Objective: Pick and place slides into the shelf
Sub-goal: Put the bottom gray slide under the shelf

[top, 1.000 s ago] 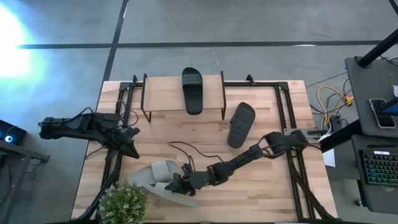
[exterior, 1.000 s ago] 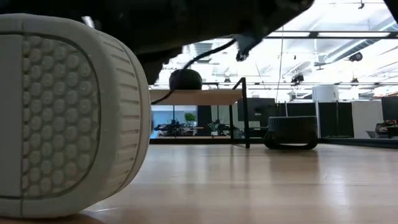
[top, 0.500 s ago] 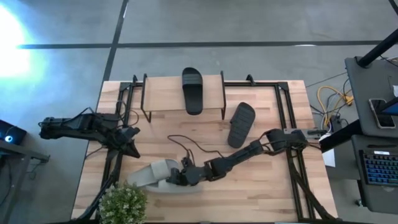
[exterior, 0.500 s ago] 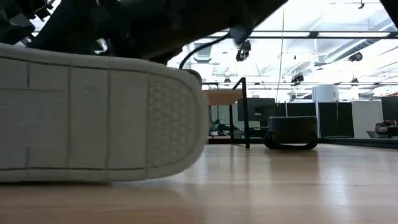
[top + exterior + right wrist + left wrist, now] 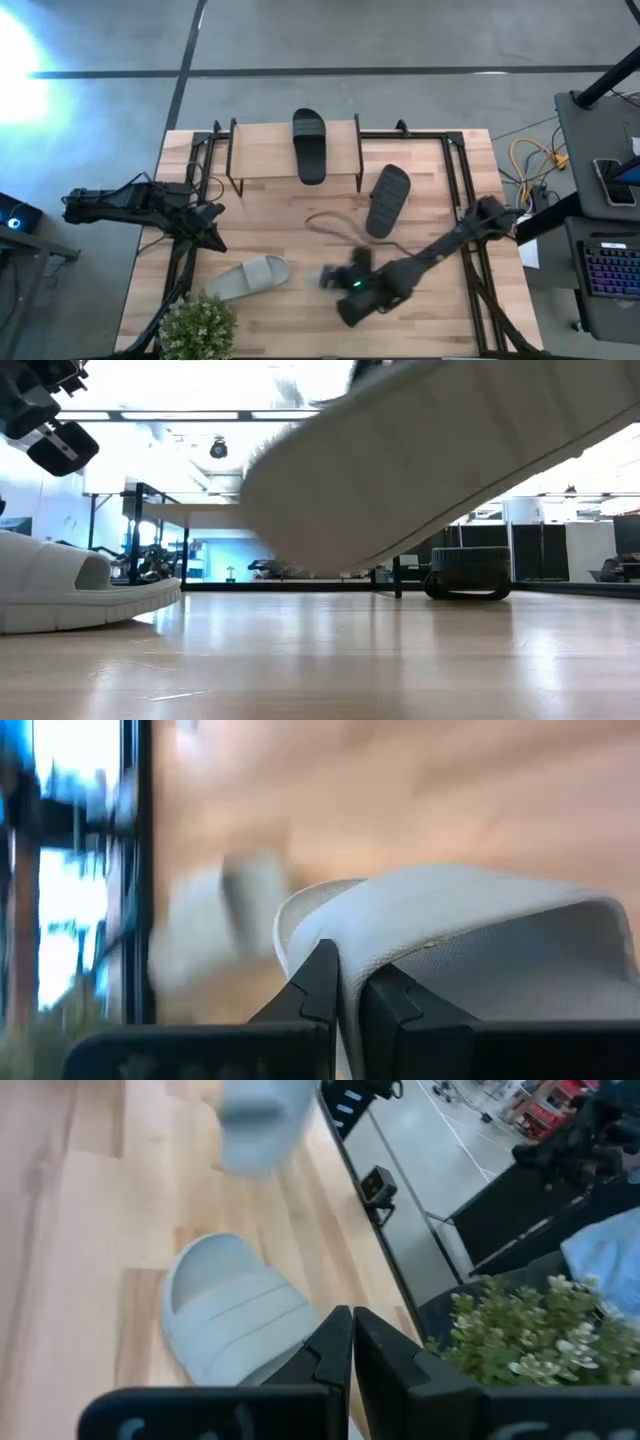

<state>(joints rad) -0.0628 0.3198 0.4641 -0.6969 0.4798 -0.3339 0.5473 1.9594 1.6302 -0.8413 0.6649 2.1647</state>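
Over the table's front, right gripper [image 5: 345, 1005] is pinched on a grey slide [image 5: 470, 935], left gripper [image 5: 351, 1350] sits closed, idle.

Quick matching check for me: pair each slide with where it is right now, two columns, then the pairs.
1. black slide
2. second black slide
3. grey slide
4. second grey slide

A. on the table, right of the shelf
B. lifted in the right claw
C. on the shelf top
D. flat on the table by the plant

1-C, 2-A, 3-D, 4-B
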